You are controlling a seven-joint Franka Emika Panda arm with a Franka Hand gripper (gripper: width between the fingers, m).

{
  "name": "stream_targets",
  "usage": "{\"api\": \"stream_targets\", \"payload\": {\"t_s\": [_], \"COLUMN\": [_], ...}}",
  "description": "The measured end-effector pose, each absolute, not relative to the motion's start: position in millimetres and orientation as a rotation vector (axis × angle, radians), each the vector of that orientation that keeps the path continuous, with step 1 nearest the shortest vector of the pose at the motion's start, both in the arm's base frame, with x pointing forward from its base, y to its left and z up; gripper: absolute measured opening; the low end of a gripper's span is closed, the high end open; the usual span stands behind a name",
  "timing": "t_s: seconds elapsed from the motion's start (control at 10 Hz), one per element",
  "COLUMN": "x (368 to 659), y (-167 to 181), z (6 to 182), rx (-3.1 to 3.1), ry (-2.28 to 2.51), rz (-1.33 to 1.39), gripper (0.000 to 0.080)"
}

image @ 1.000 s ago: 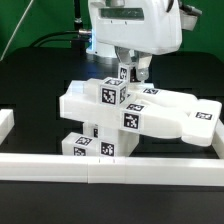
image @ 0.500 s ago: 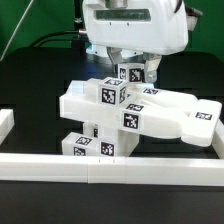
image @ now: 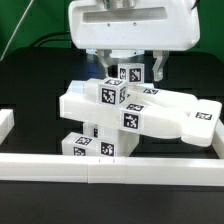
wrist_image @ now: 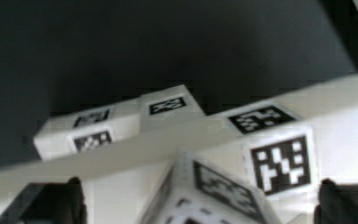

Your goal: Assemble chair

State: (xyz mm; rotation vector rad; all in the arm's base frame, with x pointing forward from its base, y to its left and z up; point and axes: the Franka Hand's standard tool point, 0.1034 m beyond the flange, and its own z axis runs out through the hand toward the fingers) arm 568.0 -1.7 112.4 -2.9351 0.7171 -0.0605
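While many chunky white plastic chair pieces (image: 135, 110) sit stacked together, more joining looks left; the gripper's (image: 132, 72) fingers stand apart, holding nothing.

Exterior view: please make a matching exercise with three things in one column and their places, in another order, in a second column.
Things:
1. gripper
2. border rail
3. chair parts

Places:
A. along the front of the scene
B. stacked in the middle
C. above the stack, jaws open

Pairs: 1-C, 2-A, 3-B
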Motion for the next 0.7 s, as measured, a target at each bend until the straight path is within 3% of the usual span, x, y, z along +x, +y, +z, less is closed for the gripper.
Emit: {"api": "stream_targets", "payload": {"t_s": [0.7], "x": [572.8], "y": [-4.3], "z": [116.0], "rx": [-3.071], "ry": [-0.147], "rz": [-0.096], "gripper": [0.0648]}}
